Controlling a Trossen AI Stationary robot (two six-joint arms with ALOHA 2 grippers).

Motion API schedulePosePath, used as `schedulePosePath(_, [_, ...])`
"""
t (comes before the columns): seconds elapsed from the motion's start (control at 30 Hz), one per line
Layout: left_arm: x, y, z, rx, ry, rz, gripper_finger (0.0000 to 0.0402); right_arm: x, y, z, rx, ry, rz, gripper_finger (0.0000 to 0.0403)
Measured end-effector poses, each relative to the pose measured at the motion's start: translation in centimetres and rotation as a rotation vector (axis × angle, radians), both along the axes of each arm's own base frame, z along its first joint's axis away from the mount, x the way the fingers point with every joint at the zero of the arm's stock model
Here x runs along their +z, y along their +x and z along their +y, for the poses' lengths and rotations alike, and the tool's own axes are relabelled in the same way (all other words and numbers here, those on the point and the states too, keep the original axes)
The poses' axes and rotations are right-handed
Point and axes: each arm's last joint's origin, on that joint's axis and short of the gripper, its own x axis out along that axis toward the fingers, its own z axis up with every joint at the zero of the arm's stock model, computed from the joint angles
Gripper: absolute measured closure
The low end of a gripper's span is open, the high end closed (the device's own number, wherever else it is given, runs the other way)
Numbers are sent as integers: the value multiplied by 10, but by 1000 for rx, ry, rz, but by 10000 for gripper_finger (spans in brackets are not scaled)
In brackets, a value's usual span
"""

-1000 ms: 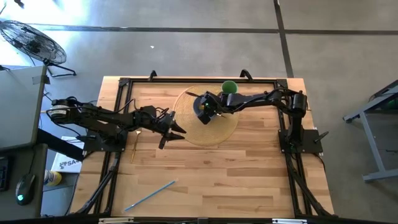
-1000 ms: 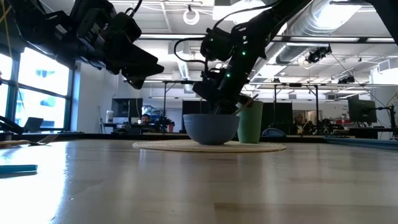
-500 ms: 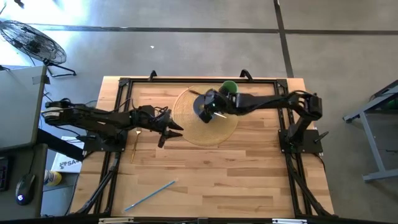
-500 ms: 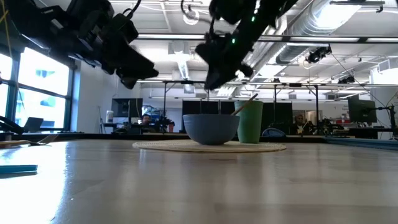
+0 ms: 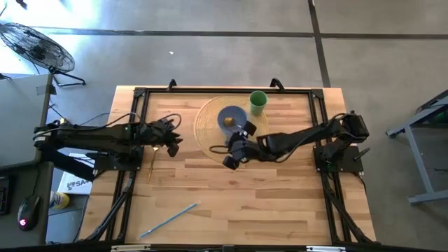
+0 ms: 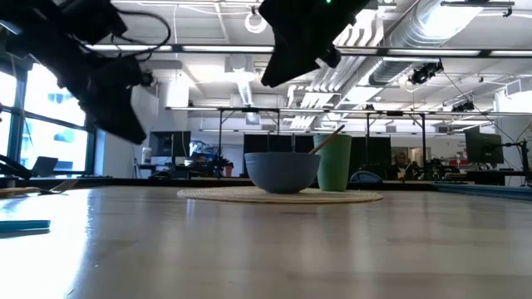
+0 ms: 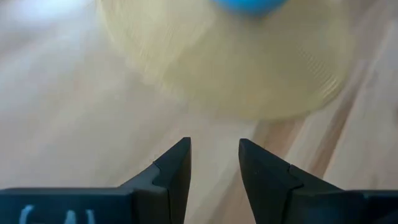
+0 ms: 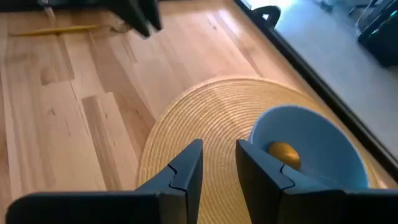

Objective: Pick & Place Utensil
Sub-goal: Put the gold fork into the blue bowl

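Note:
A blue bowl stands on a round woven mat, with a green cup beside it toward the far edge. A tan utensil lies in the bowl: its rounded end rests inside, and its handle slants up over the rim. My right gripper is open and empty, raised above the mat's near edge. My left gripper is open and empty too, over bare wood left of the mat. A yellow utensil and a blue utensil lie flat on the table.
A black frame runs around the table's far and side edges. Both arm bases stand on the table's left and right sides. Bare wood stretches across the near half, apart from the blue utensil.
My right gripper has risen out of the bowl and swung toward the near edge, leaving the tan utensil in the bowl. My left gripper has drawn back toward the table's left edge.

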Motion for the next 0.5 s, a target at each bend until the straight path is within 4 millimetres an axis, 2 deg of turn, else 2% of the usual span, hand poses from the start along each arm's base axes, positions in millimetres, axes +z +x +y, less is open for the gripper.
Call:
schedulePosePath(0.23, [-15, -11, -1, 241, -195, 117, 269, 1, 0, 4, 11, 5, -11, 313])
schedulePosePath(0.37, [-28, -23, -2, 424, -280, 264, 269, 1, 0, 4, 9, 7, -10, 313])
schedulePosePath(0.5, [-35, -26, -6, 472, -310, 355, 269, 1, 0, 4, -3, -4, -13, 313])
